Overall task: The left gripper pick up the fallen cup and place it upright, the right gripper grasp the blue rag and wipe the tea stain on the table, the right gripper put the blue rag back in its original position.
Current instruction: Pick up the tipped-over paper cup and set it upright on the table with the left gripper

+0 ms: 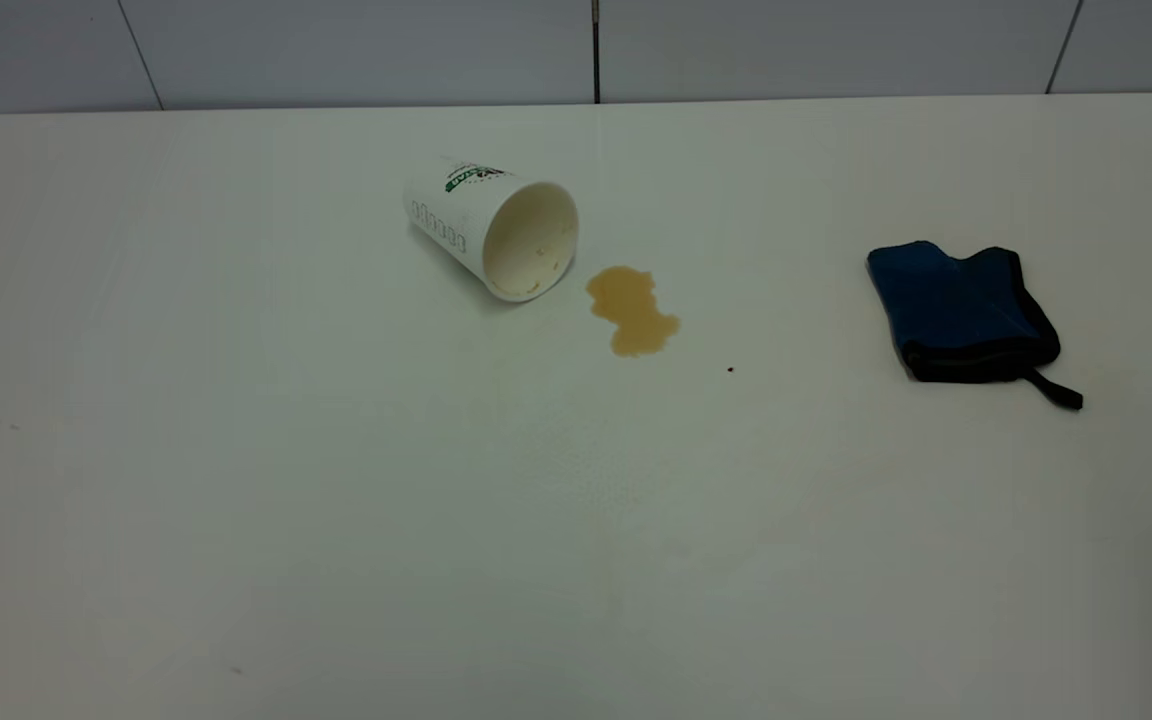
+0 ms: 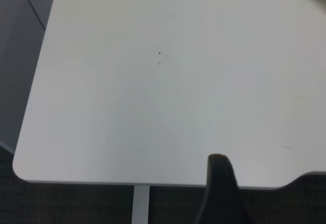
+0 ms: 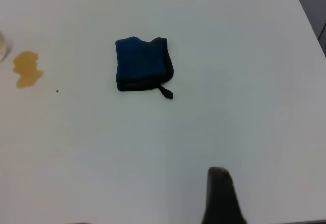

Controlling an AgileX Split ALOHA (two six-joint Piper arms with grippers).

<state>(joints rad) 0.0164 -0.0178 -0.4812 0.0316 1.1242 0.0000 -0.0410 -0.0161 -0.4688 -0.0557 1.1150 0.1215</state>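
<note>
From where I sit, nothing has been handled: the cup (image 1: 492, 226) lies on its side near the desk's (image 1: 236, 520) far edge, mouth facing the front edge and tipped toward the tea stain (image 1: 632, 310), which sits just beside the rim without quite touching it. The blue rag (image 1: 962, 311) rests well apart from both, toward the desk's right edge, its black loop strap (image 1: 1054, 388) trailing toward the front.

Neither arm shows in the exterior view. Each wrist view shows only one dark finger, so I cannot tell how far either gripper is parted; I judge neither has hold of anything. The left gripper (image 2: 220, 191) hangs over the desk's left front corner, far from the cup. The right gripper (image 3: 220, 196) looks onto the rag (image 3: 142, 64) with the stain (image 3: 28, 69) to the left of it.

My worries: the cup is tapered and light, so a slightly off-centre squeeze could roll it into the puddle or crush the paper wall. Snagging only the strap would leave the rag dangling, and a loose rag would likely smear the tea wider
</note>
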